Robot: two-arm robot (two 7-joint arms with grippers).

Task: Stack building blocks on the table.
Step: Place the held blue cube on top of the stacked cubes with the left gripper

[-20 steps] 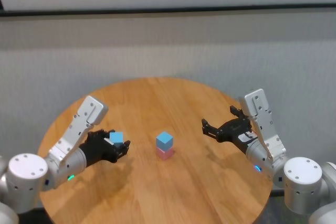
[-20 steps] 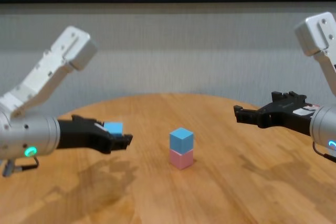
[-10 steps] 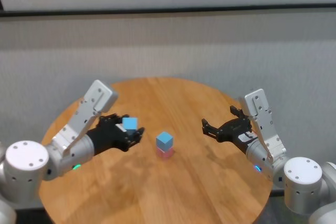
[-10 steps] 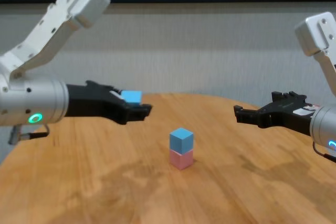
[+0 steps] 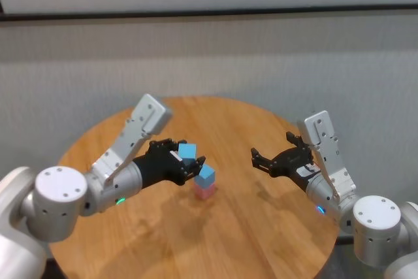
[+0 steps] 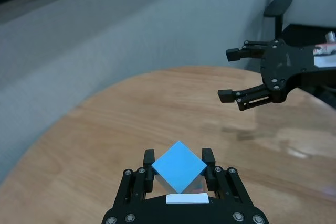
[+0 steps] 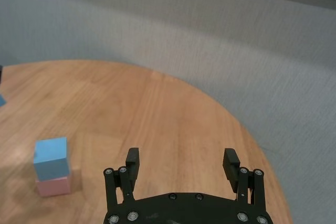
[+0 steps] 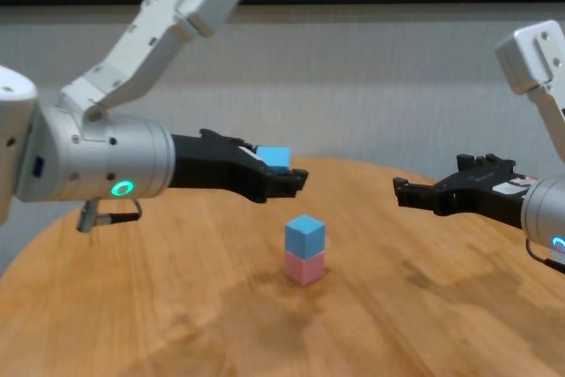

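i can't see the lower part of the held blue cube [image 8: 275, 158] in the chest view; the left gripper [image 8: 287, 178] covers it. the table [image 5: 261, 227] runs off the bottom of the head view. in the right wrist view a sliver of blue at the left edge is cut off, too little to name.

Office-like room, grey partition wall [image 5: 209, 57], swivel chair [image 6: 277, 9]
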